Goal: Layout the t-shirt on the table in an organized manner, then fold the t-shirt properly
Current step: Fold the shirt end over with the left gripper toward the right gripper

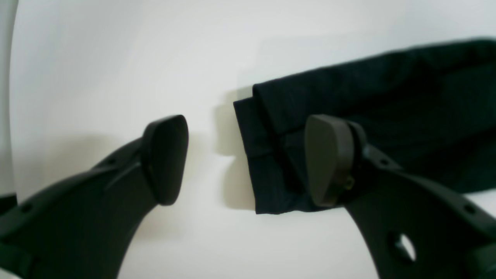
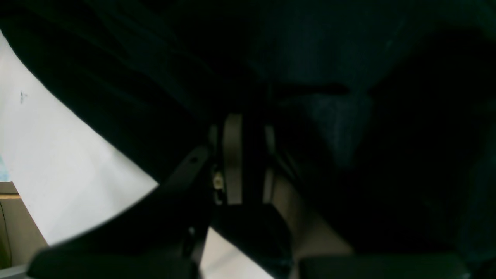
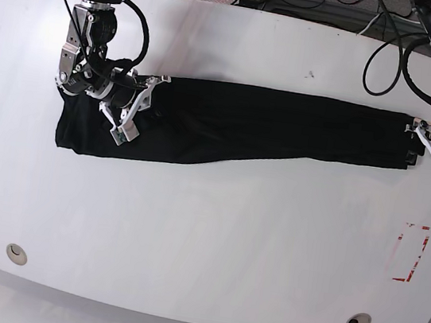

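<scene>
t-shirt (image 3: 245, 121) lies lengthwise across the table (image 3: 204, 240); left gripper (image 1: 244, 159) jaws gape wide at its end, right gripper (image 2: 244, 155) jaws pinch its fabric.

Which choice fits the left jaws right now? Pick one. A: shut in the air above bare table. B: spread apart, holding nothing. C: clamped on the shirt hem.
B: the left gripper has its jaws spread, with the t-shirt end lying flat on the table.
</scene>
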`<state>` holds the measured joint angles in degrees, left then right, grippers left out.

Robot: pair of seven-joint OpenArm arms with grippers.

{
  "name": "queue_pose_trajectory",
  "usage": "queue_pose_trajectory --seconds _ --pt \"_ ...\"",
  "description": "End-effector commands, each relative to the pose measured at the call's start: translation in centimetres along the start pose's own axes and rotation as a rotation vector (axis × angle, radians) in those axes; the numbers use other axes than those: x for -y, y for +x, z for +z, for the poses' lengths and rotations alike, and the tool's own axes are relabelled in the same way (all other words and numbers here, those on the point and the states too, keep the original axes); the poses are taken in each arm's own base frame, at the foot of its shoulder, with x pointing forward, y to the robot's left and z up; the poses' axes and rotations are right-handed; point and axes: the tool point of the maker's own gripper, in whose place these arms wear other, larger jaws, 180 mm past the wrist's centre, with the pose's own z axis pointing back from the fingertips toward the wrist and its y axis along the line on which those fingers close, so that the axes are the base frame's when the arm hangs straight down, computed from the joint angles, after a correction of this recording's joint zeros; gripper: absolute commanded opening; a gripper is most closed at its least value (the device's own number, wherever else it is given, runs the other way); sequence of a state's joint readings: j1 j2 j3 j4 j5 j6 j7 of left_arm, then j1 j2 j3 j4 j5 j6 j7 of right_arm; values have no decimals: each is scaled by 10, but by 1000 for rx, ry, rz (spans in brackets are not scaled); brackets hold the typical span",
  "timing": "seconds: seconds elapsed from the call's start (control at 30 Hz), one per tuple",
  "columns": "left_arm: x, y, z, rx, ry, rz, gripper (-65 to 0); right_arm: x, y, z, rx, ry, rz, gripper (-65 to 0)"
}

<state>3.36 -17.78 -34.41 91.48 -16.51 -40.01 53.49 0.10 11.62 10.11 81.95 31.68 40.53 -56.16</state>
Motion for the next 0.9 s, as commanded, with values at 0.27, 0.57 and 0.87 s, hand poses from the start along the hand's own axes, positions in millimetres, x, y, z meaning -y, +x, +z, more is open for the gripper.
queue_pose_trajectory --seconds 0.27,0.57,0.87 --pt "-20 -9 -9 43 -102 235 -196 10 -5 4 -47 -41 17 -579" --pt "-14 -31 -21 -4 -162 310 -196 10 -7 4 -51 -41 17 -579" --pt "6 -34 -31 -45 -212 265 -196 10 -7 4 -51 -41 17 -579"
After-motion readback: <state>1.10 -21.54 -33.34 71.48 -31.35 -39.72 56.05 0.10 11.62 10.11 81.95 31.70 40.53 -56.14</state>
